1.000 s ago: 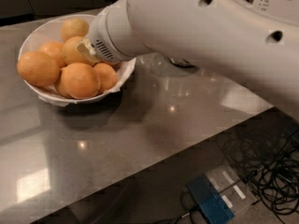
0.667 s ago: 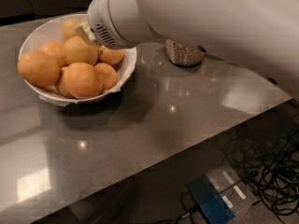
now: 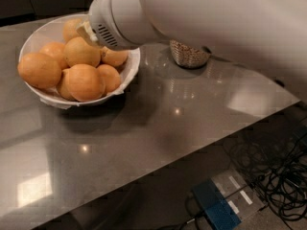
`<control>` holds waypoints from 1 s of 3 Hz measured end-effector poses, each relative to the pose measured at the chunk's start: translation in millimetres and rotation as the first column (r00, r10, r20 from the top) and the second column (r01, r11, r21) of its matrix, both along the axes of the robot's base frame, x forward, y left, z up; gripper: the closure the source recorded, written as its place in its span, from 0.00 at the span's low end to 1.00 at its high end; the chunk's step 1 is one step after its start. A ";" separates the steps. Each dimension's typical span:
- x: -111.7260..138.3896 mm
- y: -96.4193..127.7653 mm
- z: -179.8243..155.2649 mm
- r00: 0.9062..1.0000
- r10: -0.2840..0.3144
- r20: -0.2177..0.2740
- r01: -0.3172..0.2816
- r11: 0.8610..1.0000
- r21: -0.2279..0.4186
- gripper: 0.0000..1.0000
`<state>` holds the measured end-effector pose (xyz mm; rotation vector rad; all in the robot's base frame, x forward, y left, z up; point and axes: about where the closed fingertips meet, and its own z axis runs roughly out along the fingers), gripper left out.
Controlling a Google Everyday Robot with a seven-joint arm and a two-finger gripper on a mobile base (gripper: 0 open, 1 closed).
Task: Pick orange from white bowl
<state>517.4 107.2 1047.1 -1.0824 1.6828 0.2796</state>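
The white bowl [image 3: 128, 72] stands at the back left of the grey table, lined with white paper and heaped with several oranges; the nearest orange [image 3: 85, 82] lies at the front of the pile. My white arm [image 3: 201, 18] reaches in from the right across the bowl's far side. Its end, with the gripper [image 3: 87, 32], sits over the back oranges, right above one orange [image 3: 80, 51]. The thick wrist housing hides most of the gripper.
A small glass jar [image 3: 188, 54] with a patterned filling stands right of the bowl, partly under the arm. The table's front edge [image 3: 201, 145] runs diagonally. Below it on the floor lie a blue box [image 3: 217, 208] and tangled black cables [image 3: 283, 176].
The arm's end has risen a little over the bowl, staying above the back oranges. The glass jar has come into view.
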 end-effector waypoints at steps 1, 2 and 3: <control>0.0 -0.1 0.0 1.000 0.000 0.000 0.000 1.000 0.000 0.34; 1.5 -7.1 -1.0 1.000 -0.025 -0.005 0.025 1.000 -0.009 0.11; 2.7 -14.3 -4.3 0.999 -0.051 -0.015 0.051 0.999 -0.013 0.04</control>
